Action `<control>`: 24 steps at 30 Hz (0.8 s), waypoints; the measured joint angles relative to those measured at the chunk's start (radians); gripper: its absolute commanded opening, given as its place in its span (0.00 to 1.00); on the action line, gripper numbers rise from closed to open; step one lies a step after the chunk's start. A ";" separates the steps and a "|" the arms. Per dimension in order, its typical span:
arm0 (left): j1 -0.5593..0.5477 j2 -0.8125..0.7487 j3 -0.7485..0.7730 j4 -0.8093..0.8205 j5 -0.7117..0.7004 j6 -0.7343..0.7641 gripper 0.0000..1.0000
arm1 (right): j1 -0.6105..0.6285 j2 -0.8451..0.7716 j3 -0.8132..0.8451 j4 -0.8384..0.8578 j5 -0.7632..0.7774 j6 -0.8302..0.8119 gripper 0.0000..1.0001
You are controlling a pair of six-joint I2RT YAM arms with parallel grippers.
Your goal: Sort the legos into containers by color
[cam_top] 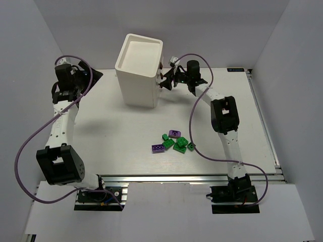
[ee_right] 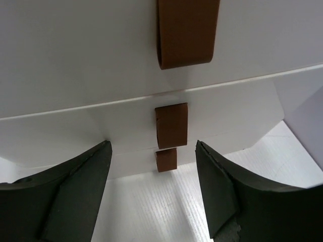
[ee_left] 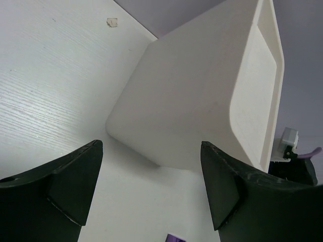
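The tall white cabinet (cam_top: 137,70) stands at the back of the table, its drawers shut. Three brown knobs (cam_top: 161,75) face right. In the right wrist view they show stacked: top (ee_right: 186,31), middle (ee_right: 171,126), bottom (ee_right: 166,160). My right gripper (cam_top: 167,80) (ee_right: 151,151) is open and empty, just in front of the knobs, not touching them. My left gripper (cam_top: 97,75) (ee_left: 151,151) is open and empty, left of the cabinet (ee_left: 202,96). The legos (cam_top: 174,142), purple and green, lie in a loose cluster mid-table. One purple brick (ee_left: 175,238) shows in the left wrist view.
White walls enclose the table on the left, right and back. A metal rail (cam_top: 192,177) runs along the near edge. Purple cables loop from both arms. A small scrap (ee_left: 112,21) lies on the table left of the cabinet.
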 measured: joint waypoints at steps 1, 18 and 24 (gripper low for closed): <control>0.000 -0.012 -0.006 -0.003 0.002 0.000 0.88 | -0.002 0.008 0.002 0.018 -0.006 0.003 0.70; -0.010 -0.161 -0.127 -0.064 0.007 0.000 0.88 | -0.007 0.029 0.009 0.162 -0.010 0.019 0.47; -0.019 -0.180 -0.151 -0.079 0.028 0.003 0.88 | -0.008 0.029 0.009 0.176 -0.068 0.004 0.29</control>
